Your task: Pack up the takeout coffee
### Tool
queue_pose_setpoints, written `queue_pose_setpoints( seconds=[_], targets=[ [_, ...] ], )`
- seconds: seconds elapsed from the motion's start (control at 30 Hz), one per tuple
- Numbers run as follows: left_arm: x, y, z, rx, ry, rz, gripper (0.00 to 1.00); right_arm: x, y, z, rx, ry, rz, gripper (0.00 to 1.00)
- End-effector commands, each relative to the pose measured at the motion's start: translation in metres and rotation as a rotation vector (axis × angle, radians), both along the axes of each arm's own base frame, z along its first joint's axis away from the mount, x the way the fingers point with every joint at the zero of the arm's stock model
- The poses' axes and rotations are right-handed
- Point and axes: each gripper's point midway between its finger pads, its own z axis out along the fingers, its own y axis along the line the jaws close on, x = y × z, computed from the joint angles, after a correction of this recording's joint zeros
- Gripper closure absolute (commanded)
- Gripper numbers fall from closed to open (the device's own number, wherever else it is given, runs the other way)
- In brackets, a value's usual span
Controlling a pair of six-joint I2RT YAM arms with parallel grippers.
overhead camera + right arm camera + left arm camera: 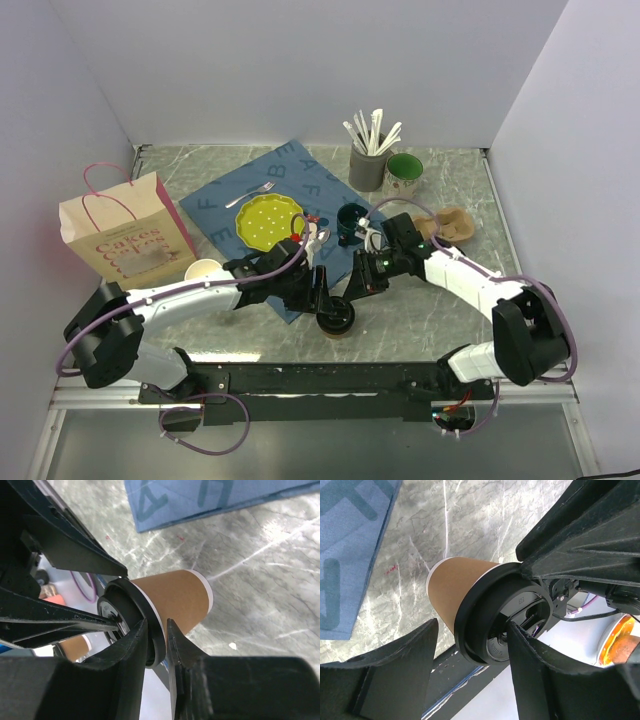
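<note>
— So, where is the takeout coffee [335,318]?
— Near the front edge of the table [400,335], just off the near corner of the blue cloth [300,180], with both arms meeting at it. Whether its base rests on the marble or hangs just above it, I cannot tell.
— What is the right gripper [156,622] doing?
— Its jaws are almost together, and the rim of the black lid [120,600] sits wedged in the narrow slot between them. It is clamped on that rim from the side, with the brown paper wall running away from it.
— And the left gripper [474,624]?
— Its jaws stand wide apart, one to each side of the lid. In the left wrist view one finger [545,680] overlaps the lid's face. Beside the other finger [395,675] a sliver of background shows before the cup's wall. Whether they press on the lid, I cannot tell.
— Are the two grippers close?
— Just beside each other at the lid.
— Anything else around?
— A paper bag [125,235] with pink handles stands well apart, at the table's left.
</note>
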Motion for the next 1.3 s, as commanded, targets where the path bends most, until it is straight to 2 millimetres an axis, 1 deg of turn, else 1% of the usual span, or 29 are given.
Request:
queue_pose_setpoints(
  seconds=[0.0,0.07,0.1,0.13,0.17,0.23,0.27,0.3,0.37,0.4,0.43,0.47,0.5,0.53,0.63,0.7,0.77,0.8,0.83,0.93,0.97,1.0,1.07,1.1,1.17,1.2,1.27],
  targets=[
    [-0.008,0.025,-0.039,0.142,0.033,0.023,0.38,-0.014,-0.016,-0.043,-0.09,0.031,-0.044,0.73],
    [-0.011,0.028,-0.045,0.146,0.046,0.028,0.38,-0.015,-0.018,-0.049,-0.093,0.029,-0.061,0.74],
    [-0.011,0.029,-0.045,0.144,0.044,0.033,0.38,-0.02,-0.022,-0.056,-0.111,0.04,-0.07,0.75],
    [-0.013,0.03,-0.047,0.143,0.047,0.034,0.38,-0.02,-0.023,-0.057,-0.113,0.039,-0.074,0.75],
    [-0.013,0.03,-0.046,0.139,0.046,0.035,0.38,-0.021,-0.024,-0.058,-0.115,0.039,-0.078,0.75],
    [-0.012,0.029,-0.042,0.13,0.042,0.04,0.38,-0.018,-0.023,-0.049,-0.113,0.022,-0.082,0.75],
    [-0.011,0.028,-0.04,0.128,0.038,0.043,0.37,-0.015,-0.022,-0.041,-0.11,0.016,-0.083,0.74],
    [-0.01,0.028,-0.036,0.124,0.035,0.047,0.37,-0.006,-0.018,-0.023,-0.101,-0.007,-0.084,0.72],
    [-0.006,0.022,-0.024,0.099,0.019,0.052,0.36,0.006,-0.015,0.0,-0.101,-0.045,-0.105,0.69],
    [-0.004,0.02,-0.018,0.089,0.01,0.052,0.35,0.021,-0.009,0.027,-0.078,-0.102,-0.115,0.65],
    [-0.002,0.016,-0.01,0.076,0.002,0.053,0.35,0.02,-0.012,0.033,-0.098,-0.082,-0.12,0.64],
    [0.0,0.014,-0.005,0.07,-0.001,0.054,0.34,0.024,-0.012,0.041,-0.103,-0.098,-0.125,0.63],
    [0.001,0.012,0.0,0.061,-0.005,0.053,0.32,0.031,-0.009,0.057,-0.09,-0.124,-0.129,0.59],
    [0.004,0.008,0.008,0.046,-0.014,0.052,0.32,0.029,-0.011,0.061,-0.099,-0.117,-0.131,0.58],
    [0.007,0.002,0.022,0.016,-0.022,0.05,0.29,0.027,-0.013,0.073,-0.094,-0.134,-0.138,0.55],
    [0.007,-0.002,0.03,-0.008,-0.025,0.05,0.27,0.02,-0.016,0.071,-0.1,-0.122,-0.143,0.54],
    [0.007,-0.006,0.041,-0.04,-0.032,0.049,0.25,0.013,-0.019,0.074,-0.091,-0.124,-0.153,0.54],
    [0.008,-0.007,0.048,-0.06,-0.04,0.047,0.23,0.009,-0.021,0.07,-0.095,-0.114,-0.156,0.53],
    [0.005,-0.009,0.052,-0.075,-0.034,0.042,0.23,0.006,-0.022,0.072,-0.089,-0.123,-0.16,0.53],
    [0.008,-0.005,0.06,-0.077,-0.055,0.064,0.23,0.0,-0.026,0.067,-0.095,-0.112,-0.172,0.51],
    [0.009,-0.002,0.059,-0.066,-0.059,0.078,0.23,-0.002,-0.027,0.065,-0.099,-0.11,-0.173,0.51],
    [0.007,0.006,0.056,-0.043,-0.053,0.091,0.25,-0.004,-0.028,0.061,-0.106,-0.102,-0.174,0.51],
    [0.009,0.014,0.051,-0.016,-0.064,0.118,0.27,-0.006,-0.027,0.059,-0.098,-0.096,-0.165,0.51],
    [0.008,0.021,0.046,-0.001,-0.061,0.13,0.3,-0.008,-0.026,0.058,-0.095,-0.091,-0.157,0.51],
    [0.007,0.025,0.041,0.008,-0.059,0.142,0.33,-0.01,-0.024,0.056,-0.093,-0.081,-0.151,0.51],
    [0.005,0.028,0.036,0.016,-0.052,0.144,0.35,-0.011,-0.022,0.056,-0.092,-0.081,-0.147,0.52],
    [0.003,0.026,0.033,0.005,-0.041,0.138,0.37,-0.013,-0.019,0.054,-0.096,-0.075,-0.133,0.53]
  ],
)
